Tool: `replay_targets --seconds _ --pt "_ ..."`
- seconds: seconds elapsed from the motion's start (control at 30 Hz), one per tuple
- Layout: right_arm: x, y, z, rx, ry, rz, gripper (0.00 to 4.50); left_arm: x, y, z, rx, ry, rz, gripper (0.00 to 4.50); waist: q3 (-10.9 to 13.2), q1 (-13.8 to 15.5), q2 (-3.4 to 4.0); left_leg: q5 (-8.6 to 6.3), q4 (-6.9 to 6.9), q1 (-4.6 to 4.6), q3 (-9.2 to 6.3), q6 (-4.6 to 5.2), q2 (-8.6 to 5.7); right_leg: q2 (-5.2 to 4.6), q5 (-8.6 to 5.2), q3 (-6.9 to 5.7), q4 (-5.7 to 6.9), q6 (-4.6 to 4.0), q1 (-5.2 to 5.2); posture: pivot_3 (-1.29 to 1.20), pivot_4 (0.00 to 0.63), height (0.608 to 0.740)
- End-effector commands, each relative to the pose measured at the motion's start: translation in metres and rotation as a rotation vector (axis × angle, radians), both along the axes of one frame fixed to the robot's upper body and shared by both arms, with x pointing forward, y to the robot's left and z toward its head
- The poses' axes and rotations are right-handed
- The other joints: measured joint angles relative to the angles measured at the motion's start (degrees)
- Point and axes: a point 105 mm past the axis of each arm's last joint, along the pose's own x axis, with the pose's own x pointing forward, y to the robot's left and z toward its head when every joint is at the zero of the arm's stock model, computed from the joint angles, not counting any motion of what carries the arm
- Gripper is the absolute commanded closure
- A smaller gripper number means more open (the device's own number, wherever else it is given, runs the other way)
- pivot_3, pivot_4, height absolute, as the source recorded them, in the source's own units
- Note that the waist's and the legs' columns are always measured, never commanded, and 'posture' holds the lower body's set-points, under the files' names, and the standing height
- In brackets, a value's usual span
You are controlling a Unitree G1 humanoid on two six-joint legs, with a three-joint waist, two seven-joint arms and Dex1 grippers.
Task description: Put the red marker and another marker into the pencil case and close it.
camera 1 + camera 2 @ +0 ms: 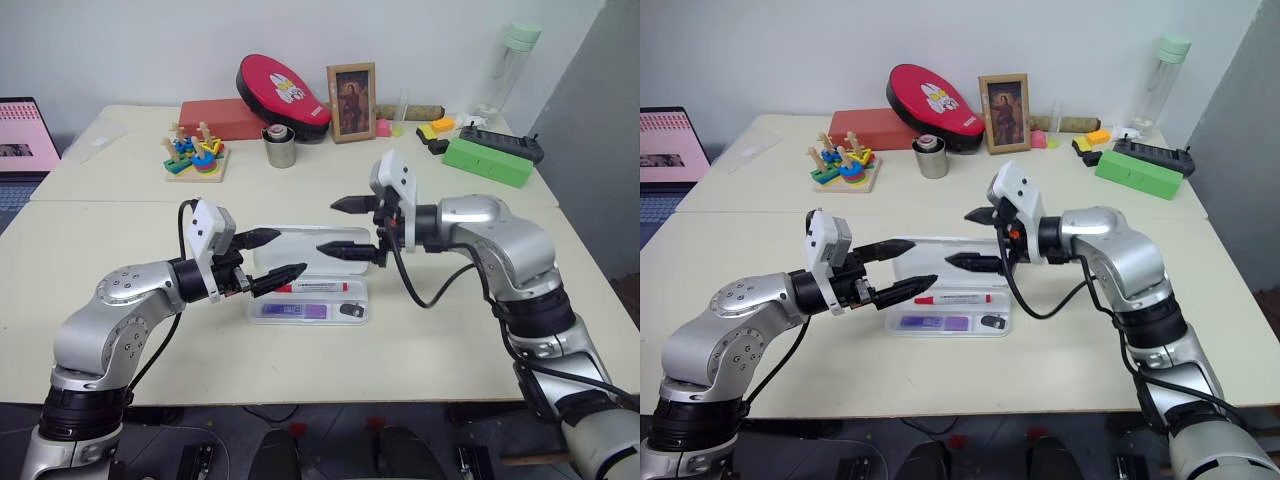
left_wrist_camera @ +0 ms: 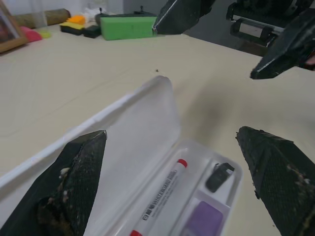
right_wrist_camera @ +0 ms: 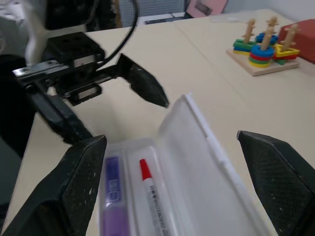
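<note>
The white pencil case [image 1: 308,319] lies open in the middle of the near table, its white lid [image 1: 300,243] standing up at the back. In it lie the red marker [image 1: 312,287], the purple marker [image 1: 290,310] and a small dark block [image 1: 350,310]. My left gripper [image 1: 290,252] hovers open at the case's left end, pointing right, with nothing between its fingers. Open and empty too, my right gripper [image 1: 326,226] hangs above the case's right half, pointing left. The left wrist view has the red marker [image 2: 162,194] beside the lid [image 2: 138,132]. From the right wrist, the purple marker [image 3: 112,196] lies next to the red marker [image 3: 152,196].
On the far table stand a ring-stacker toy [image 1: 196,155], a metal cup [image 1: 280,148], a red box [image 1: 220,118], a red oval case [image 1: 283,95], a photo frame [image 1: 352,102], a green box [image 1: 488,160] and a bottle [image 1: 510,65]. A laptop [image 1: 25,135] sits far left.
</note>
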Motion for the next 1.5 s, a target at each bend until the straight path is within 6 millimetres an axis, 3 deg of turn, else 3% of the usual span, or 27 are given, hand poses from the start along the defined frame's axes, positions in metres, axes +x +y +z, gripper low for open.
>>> replay_targets --seconds 0.03,0.07,0.2,0.37,0.7,1.13,1.5 --pt "0.042 -0.001 0.014 -0.007 -0.041 -0.194 0.04 0.006 0.011 0.025 -0.051 -0.087 0.071 0.0 0.0 -0.01 0.0 0.0 0.0 -0.01 0.0 0.0 0.0 0.0 0.0 0.0 0.03 0.0 -0.02 0.0 0.15 0.74" --pt "0.049 -0.001 0.012 -0.024 -0.037 -0.224 0.04 0.007 0.014 0.029 -0.064 -0.098 0.092 0.0 0.0 -0.04 0.0 0.0 0.0 0.0 0.0 0.0 0.0 0.0 0.0 0.0 0.04 0.0 -0.02 0.0 0.15 0.74" --pt "0.072 -0.001 0.003 -0.086 -0.051 -0.327 0.78 0.009 0.021 0.038 -0.099 -0.119 0.141 0.0 -0.02 0.04 -0.03 0.0 -0.04 -0.01 0.0 0.0 -0.01 0.0 0.01 -0.01 0.01 -0.02 -0.03 0.0 0.15 0.74" --pt "0.074 0.003 -0.006 -0.107 -0.039 -0.323 1.85 0.006 0.027 0.04 -0.108 -0.114 0.171 0.0 0.0 -0.01 0.0 -0.01 -0.1 -0.1 0.0 -0.01 -0.02 -0.03 0.02 -0.04 -0.02 -0.04 -0.09 0.0 0.15 0.74" --pt "0.067 0.007 -0.019 -0.18 -0.043 -0.266 4.48 0.004 0.032 0.038 -0.099 -0.101 0.188 0.0 0.0 -0.09 0.0 0.0 -0.08 -0.04 0.0 -0.01 -0.01 -0.02 0.02 -0.04 0.07 -0.03 -0.07 0.0 0.15 0.74" --pt "0.041 0.014 -0.032 -0.228 -0.036 -0.124 4.48 -0.004 0.023 0.037 -0.069 -0.072 0.093 0.0 0.0 -0.1 0.0 0.0 -0.09 -0.04 0.0 -0.01 0.0 -0.01 0.02 -0.05 0.05 -0.03 -0.07 0.0 0.15 0.74" --pt "-0.012 0.02 -0.06 -0.309 -0.014 0.101 4.48 -0.028 0.024 0.018 0.023 0.019 -0.003 0.0 -0.04 -0.12 -0.06 0.0 -0.08 0.02 0.0 -0.01 0.01 -0.01 0.01 -0.04 0.04 -0.02 -0.04 0.0 0.15 0.74"
